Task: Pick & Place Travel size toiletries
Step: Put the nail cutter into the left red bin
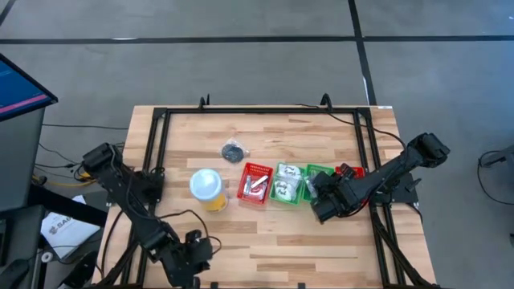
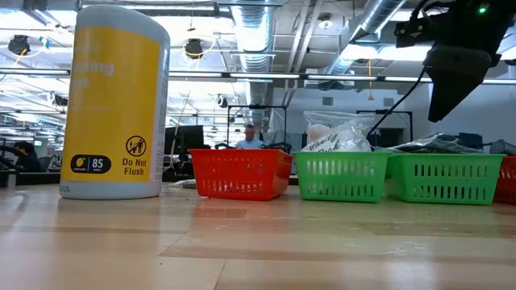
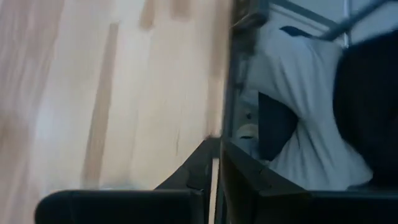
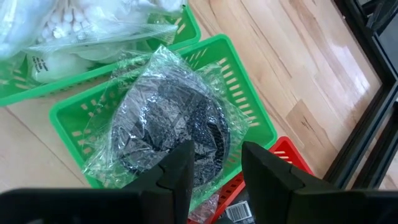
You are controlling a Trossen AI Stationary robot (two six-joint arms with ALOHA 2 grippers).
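A dark grey disc in crinkled clear wrap [image 4: 171, 124] lies inside a green bin [image 4: 249, 106], resting on the bin's floor; it also shows as the wrapped disc [image 2: 439, 145]. My right gripper [image 4: 214, 165] is open and hangs above that disc without touching it; in the low view the right gripper [image 2: 453, 80] stands well above the bin rim. White packets [image 1: 284, 186] fill the neighbouring green bin. A silvery tube [image 1: 257, 185] lies in the red bin. Another dark disc [image 1: 234, 150] lies on the bare table. My left gripper [image 3: 216, 171] is shut, moving by the table's near edge.
A yellow wipes canister with a white lid [image 1: 206, 188] stands left of the row of bins. A second red bin [image 1: 352, 171] sits at the row's right end. A black frame rail [image 1: 371, 152] runs along the table's right side.
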